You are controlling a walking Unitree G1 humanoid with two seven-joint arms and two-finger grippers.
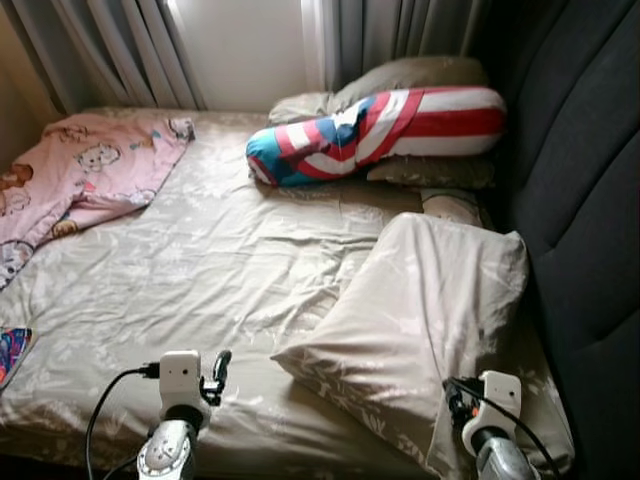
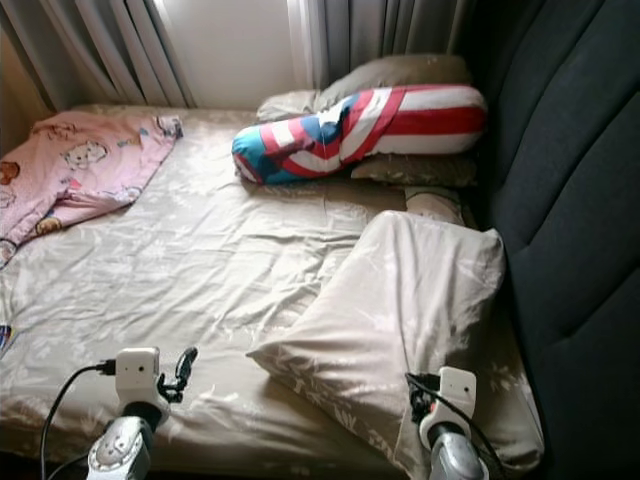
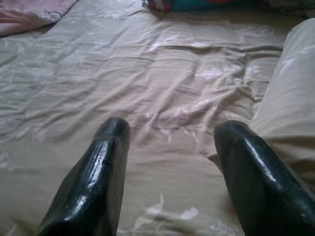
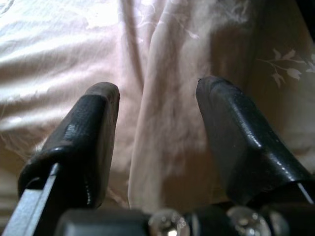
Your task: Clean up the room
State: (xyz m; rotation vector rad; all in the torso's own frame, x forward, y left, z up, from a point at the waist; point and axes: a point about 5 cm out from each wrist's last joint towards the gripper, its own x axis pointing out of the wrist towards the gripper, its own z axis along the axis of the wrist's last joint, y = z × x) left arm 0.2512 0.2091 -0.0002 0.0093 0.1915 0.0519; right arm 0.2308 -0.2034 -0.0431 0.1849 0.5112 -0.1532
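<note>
- The bed is covered by a wrinkled beige sheet with a pale floral print, and a dark grey padded headboard runs along its right side.
- A large beige pillow with a faint leaf pattern lies tilted on the near right part of the bed, its far edge close to the headboard and its near corner pointing toward the middle of the mattress.
- A long bolster striped in red and white with a blue star patch lies across the far end of the bed, resting on two more beige pillows stacked against the headboard.
- A pink blanket printed with cartoon animals is bunched at the far left corner of the bed, well apart from the pillows.
- Grey curtains hang behind the bed on either side of a bright pane.
- The left gripper hovers well above bare sheet near the front edge, its black fingers spread wide with nothing between them; the large pillow's edge lies just beside one finger.
- The right gripper is at the near lower edge of the large pillow, its fingers spread wide on either side of a fold of the pillow's fabric; whether they touch the cloth cannot be told.
</note>
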